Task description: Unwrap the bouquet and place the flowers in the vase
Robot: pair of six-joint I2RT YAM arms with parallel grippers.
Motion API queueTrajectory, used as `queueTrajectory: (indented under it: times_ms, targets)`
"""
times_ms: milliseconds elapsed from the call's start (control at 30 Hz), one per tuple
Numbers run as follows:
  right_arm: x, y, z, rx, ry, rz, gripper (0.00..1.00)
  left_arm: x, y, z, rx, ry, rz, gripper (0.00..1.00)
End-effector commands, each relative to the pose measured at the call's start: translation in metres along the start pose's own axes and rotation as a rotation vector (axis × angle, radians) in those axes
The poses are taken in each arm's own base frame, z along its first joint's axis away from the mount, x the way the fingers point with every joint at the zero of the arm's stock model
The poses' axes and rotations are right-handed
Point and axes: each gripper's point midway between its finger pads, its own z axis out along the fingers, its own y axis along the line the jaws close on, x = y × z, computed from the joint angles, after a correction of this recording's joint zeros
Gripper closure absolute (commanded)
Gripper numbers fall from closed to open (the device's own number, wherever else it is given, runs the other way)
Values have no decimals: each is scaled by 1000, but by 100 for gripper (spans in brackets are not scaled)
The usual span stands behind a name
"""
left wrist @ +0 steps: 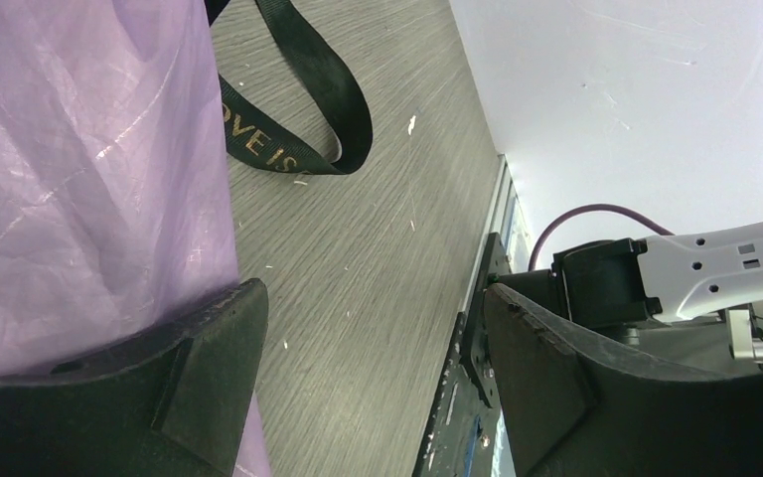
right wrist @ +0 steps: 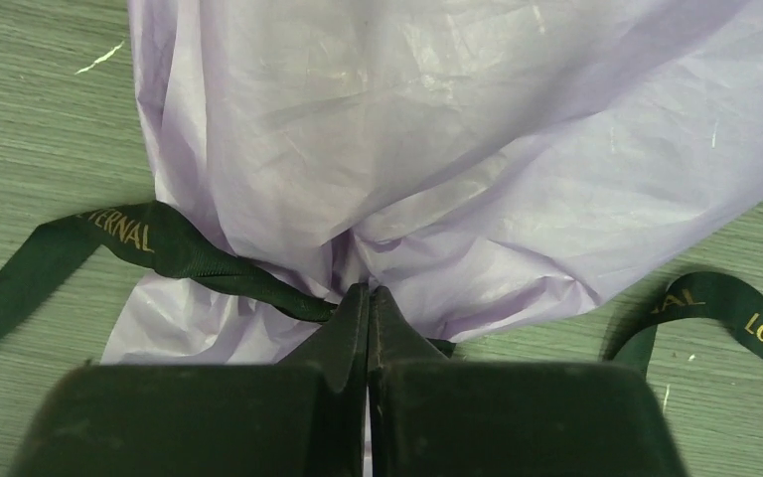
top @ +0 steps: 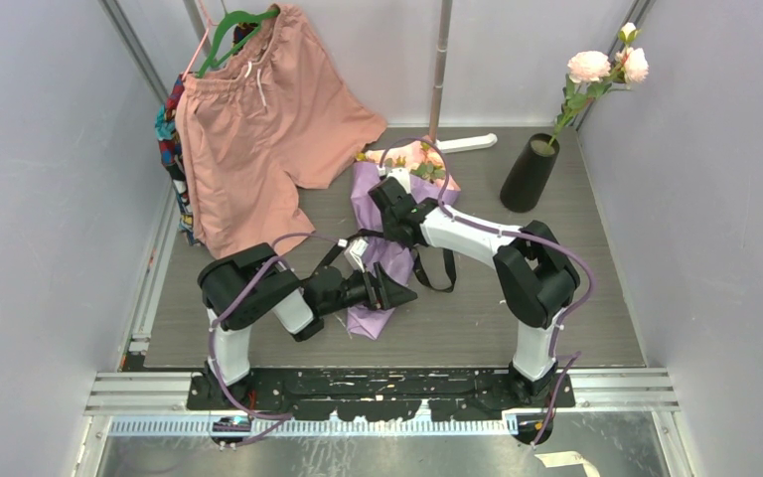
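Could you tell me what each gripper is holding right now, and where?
The right gripper is shut on the black ribbon where it ties the bouquet; the left gripper, open, holds nothing.

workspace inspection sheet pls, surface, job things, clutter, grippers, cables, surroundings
surface: grey wood-grain table, small white flecks
job's things: bouquet lying flat, lilac paper not yet unwrapped, black ribbon ends trailing; flowers at its far end; vase upright far right, holding two pale blooms
clutter: salmon shorts on green hanger
grippers: left gripper open beside the paper's narrow end; right gripper shut at the ribbon's tie
cables: purple cables along both arms
surroundings: pale walls
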Motion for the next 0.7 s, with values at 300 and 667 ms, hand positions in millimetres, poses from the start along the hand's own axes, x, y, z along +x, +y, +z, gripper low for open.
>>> queueTrajectory:
  times_ms: [300,667]
  targets:
    - [-65,-15,-64,-16,-220,79,99,3,17,0,-60,12,8,20]
    - [-67,-26,-75,4,-238,88,93,1,13,3,-58,16,10,20]
